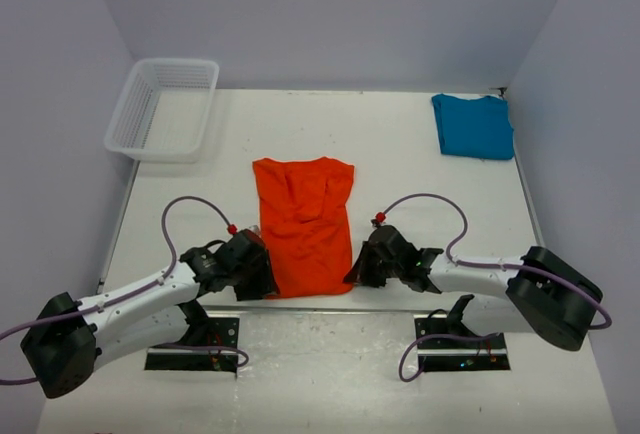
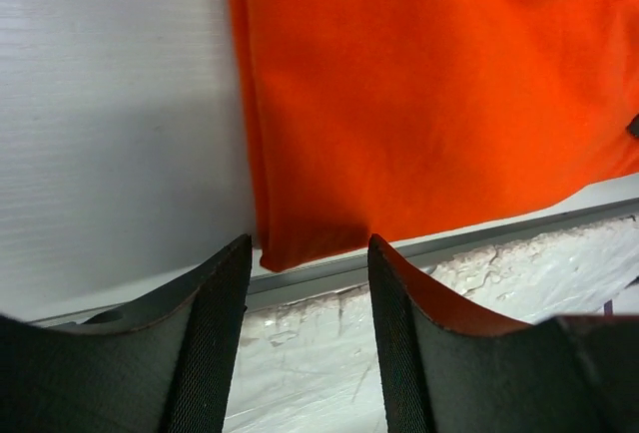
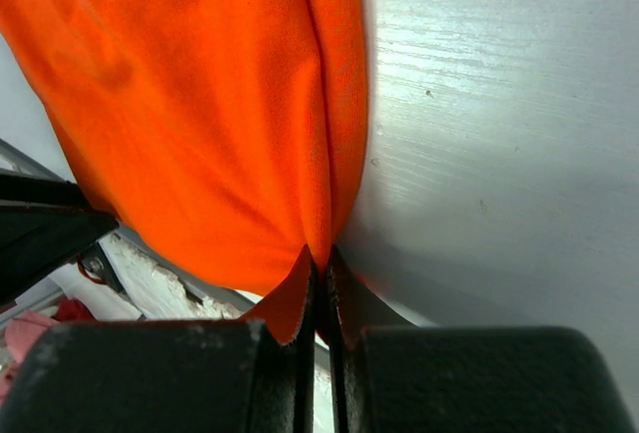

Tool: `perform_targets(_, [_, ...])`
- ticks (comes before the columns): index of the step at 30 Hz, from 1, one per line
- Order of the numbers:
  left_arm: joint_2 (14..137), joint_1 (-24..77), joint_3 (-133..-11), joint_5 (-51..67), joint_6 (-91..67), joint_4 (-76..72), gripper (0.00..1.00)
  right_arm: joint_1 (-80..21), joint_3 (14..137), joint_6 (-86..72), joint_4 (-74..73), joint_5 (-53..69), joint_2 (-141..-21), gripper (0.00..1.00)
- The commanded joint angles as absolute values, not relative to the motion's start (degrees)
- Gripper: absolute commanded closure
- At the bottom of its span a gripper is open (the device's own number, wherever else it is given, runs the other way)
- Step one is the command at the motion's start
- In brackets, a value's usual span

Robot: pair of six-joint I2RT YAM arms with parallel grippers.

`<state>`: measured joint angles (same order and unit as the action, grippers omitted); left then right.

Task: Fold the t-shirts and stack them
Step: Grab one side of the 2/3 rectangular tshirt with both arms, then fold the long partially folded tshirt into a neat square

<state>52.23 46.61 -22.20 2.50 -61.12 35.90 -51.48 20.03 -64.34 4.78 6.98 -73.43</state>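
The orange-red t-shirt lies folded lengthwise in the middle of the table, its near edge at the table's front. My left gripper is open at the shirt's near left corner, the corner just beyond its fingertips. My right gripper is shut on the shirt's near right corner. The orange cloth fills much of both wrist views. The teal-blue t-shirt lies folded at the far right of the table.
A white mesh basket stands at the far left corner. The table's front edge rail runs just in front of the shirt's hem. Purple cables loop over both arms.
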Motion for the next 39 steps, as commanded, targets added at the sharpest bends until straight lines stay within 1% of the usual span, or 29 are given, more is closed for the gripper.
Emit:
perform_targets(1, [55.01, 46.85, -21.8, 3.6, -61.61, 31.47, 0.48, -51.86, 18.46, -61.79, -5.01, 2.81, -73.48, 1.0])
perform_targets(5, [55.9, 46.93, -22.24, 3.61, -61.52, 31.02, 0.51, -51.86, 18.28, -61.79, -6.85, 2.2, -71.46, 1.0])
perform_targets(7, [55.55, 46.93, -22.24, 2.72, -62.05, 31.64, 0.58, -51.86, 18.28, -61.61, -6.94, 2.37, -70.84, 1.0])
perform_targets(10, [54.94, 46.85, -22.24, 3.42, -62.4, 31.82, 0.83, -51.86, 18.02, -61.7, -7.03, 2.55, -70.84, 1.0])
perform_targets(11, [54.67, 46.85, -22.58, 3.51, -62.4, 32.25, 1.0, -51.86, 17.93, -61.87, -7.03, 2.55, -70.75, 1.0])
perform_targets(18, [51.6, 46.85, -24.43, 2.2, -62.84, 35.33, 1.0, -52.56, 18.63, -61.0, -6.5, 3.78, -72.16, 1.0])
perform_targets(22, [48.96, 46.85, -25.75, 2.02, -62.58, 36.21, 1.0, -55.88, 19.77, -61.17, -8.26, 2.2, -72.07, 1.0])
perform_targets(27, [45.97, 46.85, -27.51, 2.46, -62.49, 38.58, 1.0, -61.6, 23.19, -62.14, -14.49, 0.09, -70.49, 1.0])
perform_targets(30, [44.39, 46.85, -28.91, 2.64, -62.93, 40.16, 1.0, -63.1, 25.65, -62.75, -19.24, -1.75, -68.83, 1.0])
perform_targets(34, [44.38, 46.85, -33.99, 0.71, -62.84, 43.15, 1.0, -63.11, 31.8, -61.53, -27.49, -5.35, -67.06, 1.0])
perform_targets(35, [44.65, 46.85, -35.23, 0.27, -62.41, 44.37, 1.0, -63.11, 33.38, -61.0, -31.43, -6.06, -66.97, 1.0])
perform_targets(36, [45.52, 46.85, -36.55, -1.74, -62.05, 44.91, 1.0, -62.84, 36.53, -60.56, -33.03, -8.41, -67.15, 1.0])
perform_targets(39, [48.24, 46.76, -41.74, -5.26, -60.12, 46.84, 1.0, -60.66, 41.73, -57.75, -37.44, -9.58, -68.2, 1.0])
